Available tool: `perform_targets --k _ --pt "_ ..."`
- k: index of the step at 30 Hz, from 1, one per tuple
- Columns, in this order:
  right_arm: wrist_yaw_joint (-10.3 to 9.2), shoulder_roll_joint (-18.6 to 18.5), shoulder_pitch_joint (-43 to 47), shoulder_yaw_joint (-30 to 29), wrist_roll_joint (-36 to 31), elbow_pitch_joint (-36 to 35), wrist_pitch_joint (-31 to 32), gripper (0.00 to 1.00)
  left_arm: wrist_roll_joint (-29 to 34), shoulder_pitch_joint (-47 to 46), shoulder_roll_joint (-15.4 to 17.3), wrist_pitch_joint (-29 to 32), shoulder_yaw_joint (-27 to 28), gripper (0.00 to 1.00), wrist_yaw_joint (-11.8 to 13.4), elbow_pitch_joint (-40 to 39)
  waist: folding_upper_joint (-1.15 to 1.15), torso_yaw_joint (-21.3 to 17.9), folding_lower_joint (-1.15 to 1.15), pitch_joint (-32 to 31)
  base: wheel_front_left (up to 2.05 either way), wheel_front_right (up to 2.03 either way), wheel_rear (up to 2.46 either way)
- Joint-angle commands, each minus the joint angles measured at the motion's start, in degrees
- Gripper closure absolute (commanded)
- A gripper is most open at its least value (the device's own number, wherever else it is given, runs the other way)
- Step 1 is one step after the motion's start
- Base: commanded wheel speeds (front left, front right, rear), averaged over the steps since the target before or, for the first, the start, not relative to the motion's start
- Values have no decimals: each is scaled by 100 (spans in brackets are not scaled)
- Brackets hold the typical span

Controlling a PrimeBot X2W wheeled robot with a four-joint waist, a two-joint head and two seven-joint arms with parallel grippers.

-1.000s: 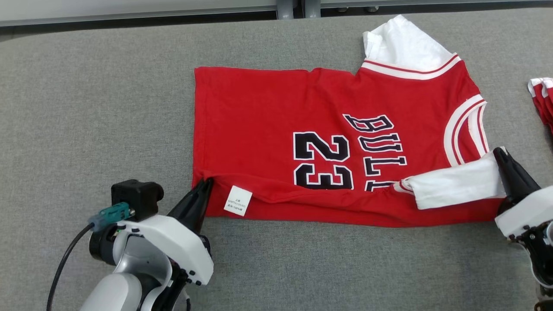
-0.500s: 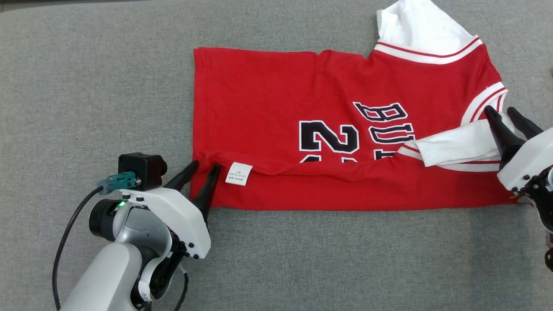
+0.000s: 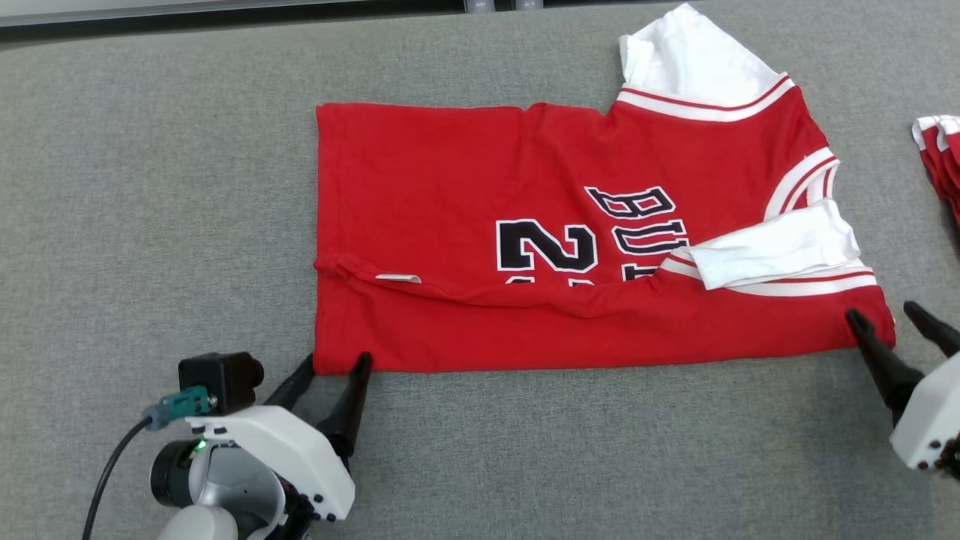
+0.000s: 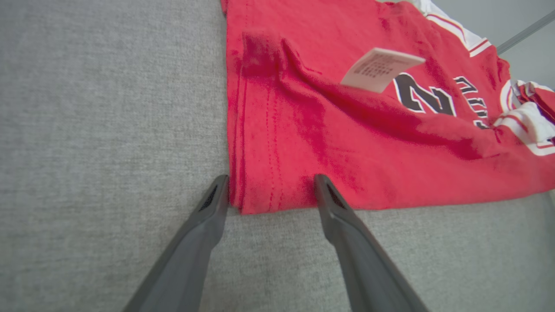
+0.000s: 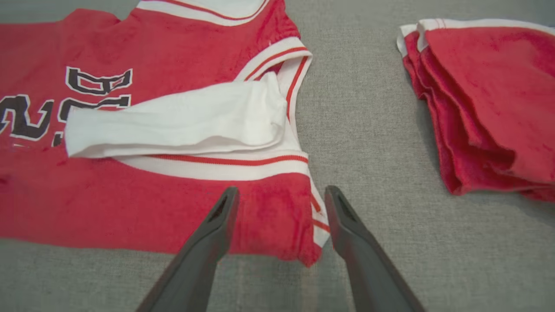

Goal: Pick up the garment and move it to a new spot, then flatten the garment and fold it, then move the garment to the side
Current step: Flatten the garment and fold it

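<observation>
Our left fingers [image 3: 352,394] stand apart, straddling the garment's [image 3: 465,187] near hem corner. Our right fingers [image 3: 877,360], also apart, straddle its near shoulder corner. It lies partly folded mid-worktop [image 3: 150,187]. We should pinch every layer at both corners, then lift evenly, keeping the edge taut.

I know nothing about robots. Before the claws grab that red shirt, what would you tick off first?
Left claw open at the shirt, near left corner between its fingers: ok.
Right claw open around the near right corner: ok.
Near fold lying flat: not ok, a ridge runs by the white label.
White sleeve tucked onto the shirt: ok; far sleeve sticks out: not ok.
Folded red pile apart from the right claw: ok.
Fingers low enough to catch both layers: cannot tell.
</observation>
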Motion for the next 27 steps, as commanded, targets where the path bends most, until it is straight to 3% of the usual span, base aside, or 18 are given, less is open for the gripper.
perform_targets --k 1,11,12,13,14,15,16,17,18,19,27 --pt "0 -30 137 -38 -59 -66 51 0 -43 95 -11 -27 16 0 35 -40 0 -30 0 33 0 0 0" --pt "0 203 -48 -139 -581 363 239 0 -71 20 9 112 -104 0 -35 180 0 61 0 377 0 0 0" --pt "0 215 -87 -81 -558 439 302 0 -90 -2 6 150 -145 12 -57 212 0 76 0 395 0 0 0" --pt "0 215 -87 -81 -558 439 302 0 -90 -2 6 150 -145 12 -57 212 0 76 0 395 0 0 0" --pt "0 213 -114 -27 -528 505 366 0 -105 -30 -5 173 -175 68 -102 240 0 93 0 408 0 0 0" --pt "0 195 -140 25 -489 562 419 0 -131 -58 -19 211 -237 100 -175 262 0 112 0 411 0 0 0" --pt "0 173 -159 75 -436 612 479 0 -167 -71 -28 261 -311 100 -248 284 0 129 0 405 0 0 0" --pt "0 164 -163 124 -373 625 516 57 -209 -63 -62 277 -355 100 -309 287 0 145 0 388 0 0 0" --pt "0 146 -172 124 -306 633 537 88 -242 -66 -76 287 -385 100 -362 279 0 155 0 358 0 0 0" --pt "0 93 -171 124 -242 629 565 100 -279 -58 -76 287 -372 100 -395 263 0 162 0 318 0 0 0" --pt "-1 -588 112 -102 694 183 1199 100 -615 310 288 454 -116 100 -489 -350 0 176 0 -104 0 0 0"
